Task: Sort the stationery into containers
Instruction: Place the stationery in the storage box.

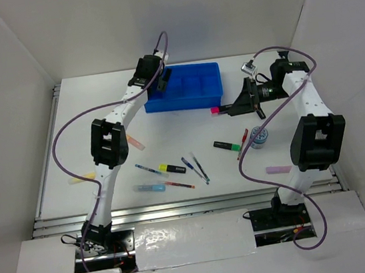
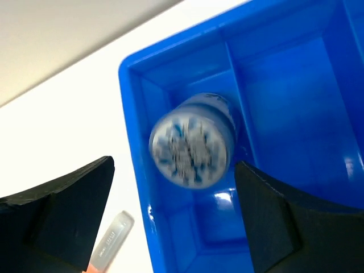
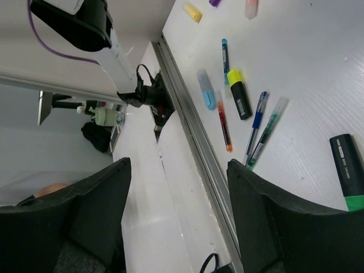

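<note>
The bright blue tray [image 1: 193, 88] stands at the back centre. My left gripper [image 1: 163, 77] hovers over its left end, open. In the left wrist view the gripper [image 2: 173, 168] is wide open around a blurred round pale-blue tub [image 2: 192, 147]. The tub is in the tray's end compartment [image 2: 227, 239] and touches neither finger. My right gripper [image 1: 226, 110] is right of the tray, open and empty [image 3: 179, 165], beside a pink highlighter [image 1: 215, 110]. Markers and pens lie scattered on the table's front half: a black-green marker [image 1: 227, 145], a second tub [image 1: 258, 136], a yellow-black highlighter [image 1: 172, 169].
A red pen [image 1: 243, 143], blue pens [image 1: 197, 168], a pale-blue highlighter [image 1: 150, 188], a pink marker [image 1: 278, 170] and a yellow marker [image 1: 80, 179] lie near the front. A grey-capped marker [image 2: 111, 242] lies just outside the tray's left wall. White walls enclose the table.
</note>
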Motion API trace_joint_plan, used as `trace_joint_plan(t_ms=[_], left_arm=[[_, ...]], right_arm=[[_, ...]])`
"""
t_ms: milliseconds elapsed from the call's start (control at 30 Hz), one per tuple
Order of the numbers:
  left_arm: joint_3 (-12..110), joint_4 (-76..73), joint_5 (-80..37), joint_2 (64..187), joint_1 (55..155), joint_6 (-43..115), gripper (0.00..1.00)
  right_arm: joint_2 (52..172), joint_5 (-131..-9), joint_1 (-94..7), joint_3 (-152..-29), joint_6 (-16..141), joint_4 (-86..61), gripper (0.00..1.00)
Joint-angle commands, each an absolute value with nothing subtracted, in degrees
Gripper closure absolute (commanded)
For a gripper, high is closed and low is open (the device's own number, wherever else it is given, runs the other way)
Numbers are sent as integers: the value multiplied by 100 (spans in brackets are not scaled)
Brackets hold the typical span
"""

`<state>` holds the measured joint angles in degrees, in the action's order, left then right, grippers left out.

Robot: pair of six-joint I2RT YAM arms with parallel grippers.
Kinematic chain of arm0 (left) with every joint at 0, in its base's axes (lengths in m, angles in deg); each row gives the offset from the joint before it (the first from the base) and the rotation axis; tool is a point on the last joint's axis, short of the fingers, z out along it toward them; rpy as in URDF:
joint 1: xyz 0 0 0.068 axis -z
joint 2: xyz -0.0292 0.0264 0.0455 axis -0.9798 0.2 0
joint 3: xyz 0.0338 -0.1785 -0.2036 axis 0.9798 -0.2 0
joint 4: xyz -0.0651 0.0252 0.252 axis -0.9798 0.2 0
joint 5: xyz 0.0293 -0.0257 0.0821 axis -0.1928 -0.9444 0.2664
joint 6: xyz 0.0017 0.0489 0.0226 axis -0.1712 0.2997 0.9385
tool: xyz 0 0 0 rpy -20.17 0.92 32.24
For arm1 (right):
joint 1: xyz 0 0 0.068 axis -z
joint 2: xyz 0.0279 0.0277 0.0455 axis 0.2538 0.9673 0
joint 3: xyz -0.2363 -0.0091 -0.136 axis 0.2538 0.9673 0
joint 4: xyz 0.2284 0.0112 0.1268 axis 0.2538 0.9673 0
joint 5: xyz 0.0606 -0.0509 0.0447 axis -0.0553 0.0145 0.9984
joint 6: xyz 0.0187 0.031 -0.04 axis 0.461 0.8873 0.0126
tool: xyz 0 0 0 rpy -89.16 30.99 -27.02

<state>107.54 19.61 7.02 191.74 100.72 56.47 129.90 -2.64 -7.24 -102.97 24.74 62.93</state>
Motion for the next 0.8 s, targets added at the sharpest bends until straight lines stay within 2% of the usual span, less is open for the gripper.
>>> trace_joint_plan(t_ms=[0, 267, 433, 533, 567, 700, 767], left_arm=[[10825, 1414, 899, 18993, 10087, 5813, 1], [10404, 1010, 925, 18668, 10070, 5699, 1], [10017, 1000, 373, 17984, 9877, 5252, 8], [9745, 1333, -759, 17378, 9578, 4472, 13], [9639, 1395, -1145, 17202, 9438, 4425, 13], [8386, 1781, -2656, 15904, 9305, 4634, 5], [7700, 1914, -3002, 15332, 9323, 4714, 1]], right_arm=[[12998, -67, -802, -10231, 2276, 6948, 25], [12945, -67, -846, -10143, 2197, 6948, 25], [12796, -313, -741, -10152, 2468, 6494, 30], [12429, -1190, -609, -10143, 3320, 5660, 32], [12279, -2037, -600, -10100, 3662, 5456, 32], [11305, -3989, -609, -9600, 3771, 4796, 26], [11039, -4652, -556, -9040, 3622, 4698, 22]])
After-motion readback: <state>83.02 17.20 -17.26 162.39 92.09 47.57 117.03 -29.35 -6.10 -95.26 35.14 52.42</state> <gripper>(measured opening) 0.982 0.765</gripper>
